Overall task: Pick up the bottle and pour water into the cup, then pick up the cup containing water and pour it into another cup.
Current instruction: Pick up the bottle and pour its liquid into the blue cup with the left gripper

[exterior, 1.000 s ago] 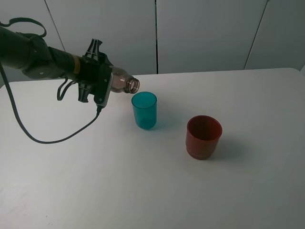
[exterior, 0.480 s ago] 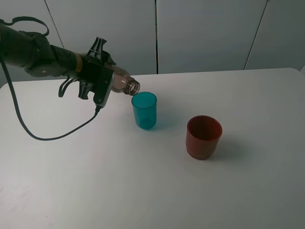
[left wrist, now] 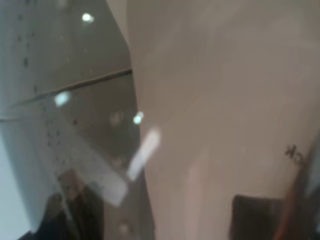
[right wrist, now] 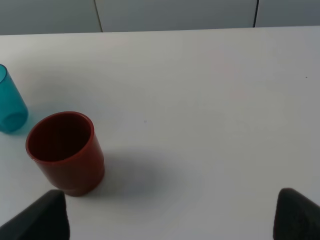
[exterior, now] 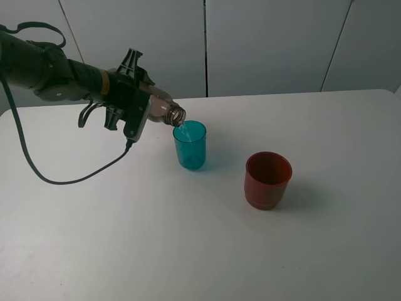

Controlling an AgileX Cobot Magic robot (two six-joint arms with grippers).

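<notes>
Bottle (exterior: pixel 164 110): clamped round its body by the left gripper (exterior: pixel 139 105), jaws shut tight on the smoky plastic. Fills the left wrist view (left wrist: pixel 210 125), too close to show more than droplets and glare on its wall.

Laid almost level, long axis running from the gripper straight toward the cup (exterior: pixel 190 145), neck dipped slightly. Mouth just above the cup's rim, on the side facing the left arm, not touching it. Thin stream of water (exterior: pixel 182 128) falling from the mouth into the cup. Level inside the teal wall too hard to read.

Probably the first pour under way, with the cup-to-cup pour not yet begun. Little room for error: mouth over the rim's edge, not the cup's middle, so a small drift away from the cup likely to send water onto the table (exterior: pixel 188 251).

Another cup (exterior: pixel 268 180) upright to the right of the cup and a little nearer the camera, apart from it, apparently empty.

Right gripper (right wrist: pixel 172 225): fingers (right wrist: pixel 42 217) spread wide, holding nothing, out of the high view. Farther from the cup (right wrist: pixel 10 107) than the left gripper, with another cup (right wrist: pixel 65 150) lying nearer to it.
</notes>
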